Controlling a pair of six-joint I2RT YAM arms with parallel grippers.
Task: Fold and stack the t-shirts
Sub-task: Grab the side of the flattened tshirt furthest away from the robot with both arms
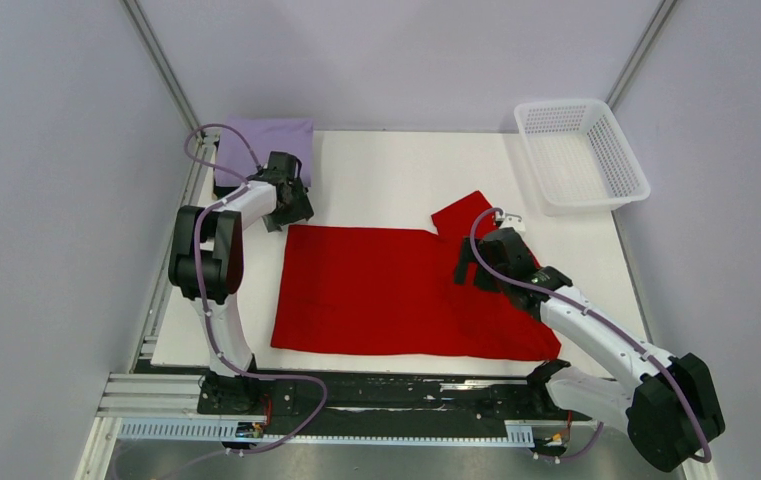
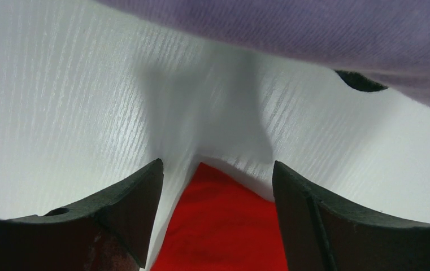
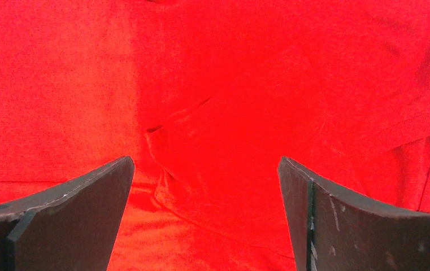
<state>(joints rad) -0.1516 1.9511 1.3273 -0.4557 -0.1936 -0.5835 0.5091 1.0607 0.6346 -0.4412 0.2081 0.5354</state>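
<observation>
The red t-shirt point(image 1: 386, 290) lies spread flat on the white table point(image 1: 386, 175), with one short sleeve point(image 1: 464, 215) sticking out at its far right. A folded lavender t-shirt point(image 1: 274, 140) sits at the back left on top of a dark one point(image 1: 224, 185), of which only an edge shows. My left gripper point(image 1: 293, 215) is open at the red shirt's far left corner; in the left wrist view that corner point(image 2: 218, 226) lies between the jaws of the gripper point(image 2: 218, 165), with lavender cloth point(image 2: 314, 34) beyond. My right gripper point(image 1: 468, 270) is open just over the red cloth point(image 3: 212, 130) near the sleeve, its opening point(image 3: 205, 162) over a crease.
A white plastic mesh basket point(image 1: 596, 204) stands at the back right corner, partly off the table. Grey walls enclose the cell on three sides. The arm bases and rail run along the near edge.
</observation>
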